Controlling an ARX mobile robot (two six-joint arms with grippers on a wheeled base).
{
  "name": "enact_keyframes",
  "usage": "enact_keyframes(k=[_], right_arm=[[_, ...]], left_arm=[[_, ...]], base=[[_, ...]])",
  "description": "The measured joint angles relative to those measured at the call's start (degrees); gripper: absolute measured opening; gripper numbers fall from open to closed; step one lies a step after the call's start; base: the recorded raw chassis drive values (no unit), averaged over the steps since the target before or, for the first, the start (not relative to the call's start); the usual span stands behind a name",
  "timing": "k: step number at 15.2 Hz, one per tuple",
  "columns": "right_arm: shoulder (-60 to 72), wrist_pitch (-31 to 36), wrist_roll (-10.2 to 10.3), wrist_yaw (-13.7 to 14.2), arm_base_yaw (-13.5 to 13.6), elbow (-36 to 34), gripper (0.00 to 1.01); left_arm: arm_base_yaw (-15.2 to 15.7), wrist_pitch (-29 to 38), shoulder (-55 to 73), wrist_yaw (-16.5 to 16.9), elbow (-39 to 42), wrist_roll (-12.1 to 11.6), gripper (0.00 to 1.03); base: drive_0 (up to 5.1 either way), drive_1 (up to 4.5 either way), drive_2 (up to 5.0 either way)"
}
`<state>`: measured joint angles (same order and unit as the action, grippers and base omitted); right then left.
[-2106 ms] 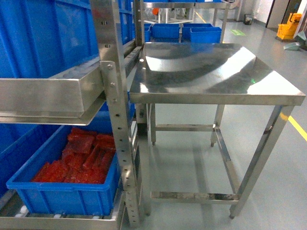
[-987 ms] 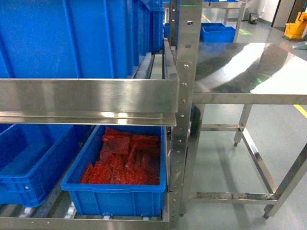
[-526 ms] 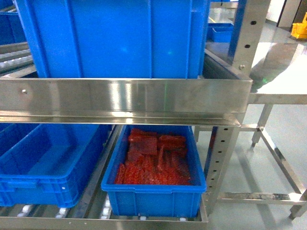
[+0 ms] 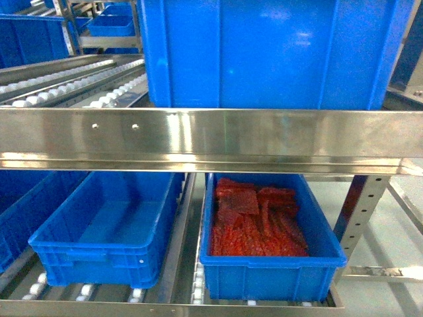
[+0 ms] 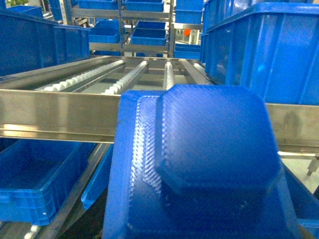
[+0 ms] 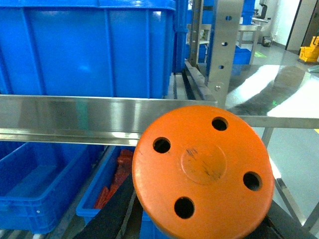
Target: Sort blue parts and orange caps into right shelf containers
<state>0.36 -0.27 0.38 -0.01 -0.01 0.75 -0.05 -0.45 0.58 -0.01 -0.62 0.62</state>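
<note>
Head view: a steel shelf rail [image 4: 211,140] crosses the frame. Above it, at 12 o'clock, stands a large blue crate [image 4: 271,53]; roller tracks [image 4: 73,82] lie at 10 o'clock. Below the rail, an empty blue crate [image 4: 109,228] sits at 7 o'clock and, just beside it at 5 o'clock, a second lower crate [image 4: 271,261] holds a heap of red-orange pieces [image 4: 254,221]. Neither tool appears here.

Left wrist view: a blue moulded part [image 5: 199,164] with a raised octagonal face fills the lower centre, from 6 o'clock upward, close before the camera. The left tool itself is mostly hidden behind it, but it is partly open. The rail and roller tracks lie behind.

Right wrist view: an orange cap [image 6: 203,172], a round disc with four holes, fills 5 o'clock, close to the lens. Dark parts of the right tool [image 6: 112,214] show beneath it; whether they clamp it cannot be told. The large crate stands at 11 o'clock above the rail.
</note>
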Motion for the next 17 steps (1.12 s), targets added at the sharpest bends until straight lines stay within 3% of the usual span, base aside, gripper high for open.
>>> enact_keyframes(k=[17], right_arm=[[0.0,-0.1,0.0,0.0,0.0,0.0,0.42]], left_arm=[[0.0,0.0,0.0,0.0,0.0,0.0,0.43]], base=[[-5.0,2.41,2.4]])
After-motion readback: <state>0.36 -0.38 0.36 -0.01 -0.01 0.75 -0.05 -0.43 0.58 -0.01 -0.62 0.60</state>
